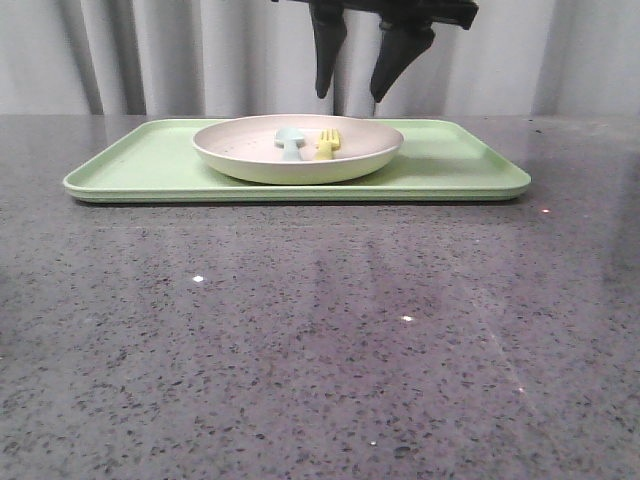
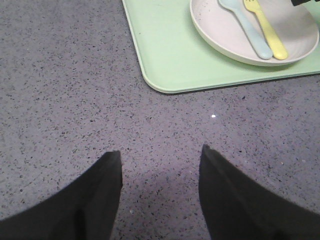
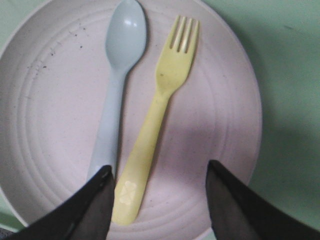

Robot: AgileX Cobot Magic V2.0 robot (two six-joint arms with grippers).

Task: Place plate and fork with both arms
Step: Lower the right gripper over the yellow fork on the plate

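1. We are seeing the plate [image 1: 298, 150] sitting on the green tray [image 1: 140, 170], slightly left of the tray's middle in the front view and nearer its front edge than its back edge.
2. We are finding the fork [image 3: 155, 120] lying flat inside the plate, tines pointing back toward the curtain, its handle running toward the front camera.
3. We are noting a pale blue spoon [image 3: 117, 85] lying just beside the fork on its left in the front view, roughly parallel; the two handles are drawing close together at their ends, and we cannot tell whether they are touching.
4. We are observing small dark specks on the plate's surface near the spoon's bowl.
5. We are seeing the right gripper [image 1: 358, 90] hanging above the plate's rear part, fingers spread wide and gripping nothing; in the right wrist view the fork's handle end is lying between the two fingers [image 3: 85, 210], clear of both.
6. We are seeing the left gripper [image 2: 160, 160] hovering over bare tabletop [image 2: 65, 100], well apart from the tray's corner, its fingers likewise spread and holding nothing.
7. We are noting that the tray is resting on a speckled grey tabletop, with the pale curtain hanging behind.
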